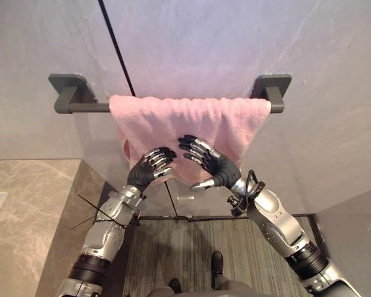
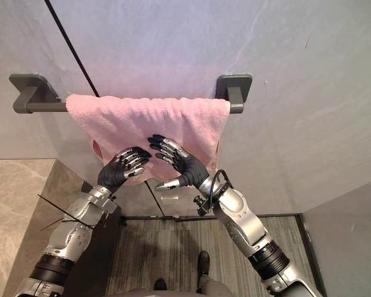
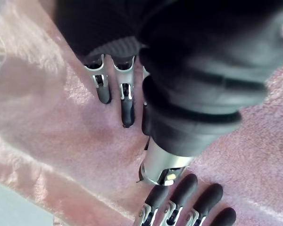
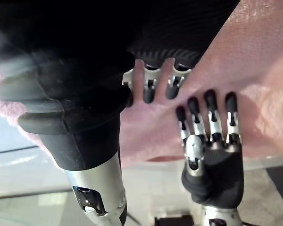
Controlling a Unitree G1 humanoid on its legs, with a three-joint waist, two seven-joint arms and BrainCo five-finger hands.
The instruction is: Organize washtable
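Left eye view, fluffy pink towel draped over a dark square-ended bar on the smooth grey wall, left hand and right hand flat against its lower edge, fingers straight, grasping nothing, left wrist view, dark fingertips pressing the nap, right wrist view, fingertips likewise.

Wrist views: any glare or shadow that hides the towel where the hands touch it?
Left wrist view: the dark cover of the left hand blocks the upper part, and the pink towel beside it carries a bright patch but still reads. Right wrist view: the right hand blocks much of the view, with the towel past it brightly lit. Left eye view: soft, even light, with a faint sheen on the wall.
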